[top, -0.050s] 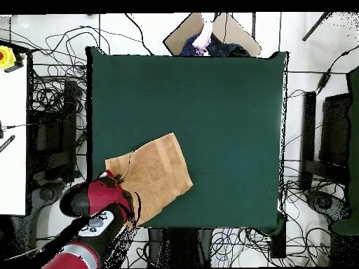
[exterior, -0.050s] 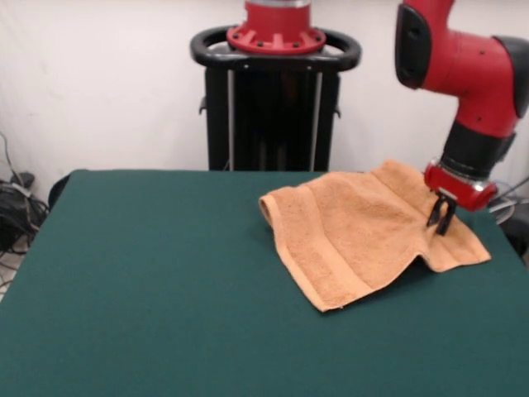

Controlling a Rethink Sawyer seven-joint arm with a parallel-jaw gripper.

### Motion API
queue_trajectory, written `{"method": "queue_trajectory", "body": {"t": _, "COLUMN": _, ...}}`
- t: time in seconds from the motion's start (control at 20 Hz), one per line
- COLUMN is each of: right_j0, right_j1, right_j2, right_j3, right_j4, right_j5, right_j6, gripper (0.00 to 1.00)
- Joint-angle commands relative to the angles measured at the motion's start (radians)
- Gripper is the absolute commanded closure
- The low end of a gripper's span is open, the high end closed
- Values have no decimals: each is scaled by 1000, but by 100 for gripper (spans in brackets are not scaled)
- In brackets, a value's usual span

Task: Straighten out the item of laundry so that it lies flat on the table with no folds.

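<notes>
Treat the towel (exterior, -0.050s: pixel 364 231) as a soft, light, limp load. Terry cloth of this kind will likely drape and bunch rather than slide as a sheet, and its pile should grip the felt-like table (exterior, -0.050s: pixel 149 281), so expect dragging to stretch one part while the rest lags. Nothing about it looks fragile.

The towel lies at one corner region of the table, directly under and beside the gripper (exterior, -0.050s: pixel 440 217). It is not flat: the edge farthest from the gripper is rolled or doubled over, and a ridge rises in the cloth just beside the gripper, with the hem there lifted off the table.

Take hold at a corner or along a banded hem, where the weave is likely firmer and only one layer is pinched. The corner just beyond the gripper is the closest candidate.

The arm comes down steeply, wrist pointing almost straight at the table, with the gripper low over the towel near that edge. The two fingertips (exterior, -0.050s: pixel 435 213) stand slightly apart and appear to touch the cloth; whether they hold any of it cannot be determined. In the overhead view the gripper's fingers show beside the arm.
</notes>
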Motion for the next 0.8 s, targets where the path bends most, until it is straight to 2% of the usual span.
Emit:
{"method": "queue_trajectory", "body": {"t": 0.05, "right_j0": 21, "right_j1": 88, "right_j2": 248, "right_j3": -189, "right_j4": 24, "right_j5": 8, "right_j6": 75, "gripper": 100}}
{"method": "queue_trajectory", "body": {"t": 0.5, "right_j0": -47, "right_j1": 73, "right_j2": 316, "right_j3": -137, "right_j4": -40, "right_j5": -83, "right_j6": 66, "gripper": 100}}
{"method": "queue_trajectory", "body": {"t": 0.8, "right_j0": -36, "right_j1": 57, "right_j2": 308, "right_j3": -152, "right_j4": -19, "right_j5": -44, "right_j6": 88, "gripper": 100}}
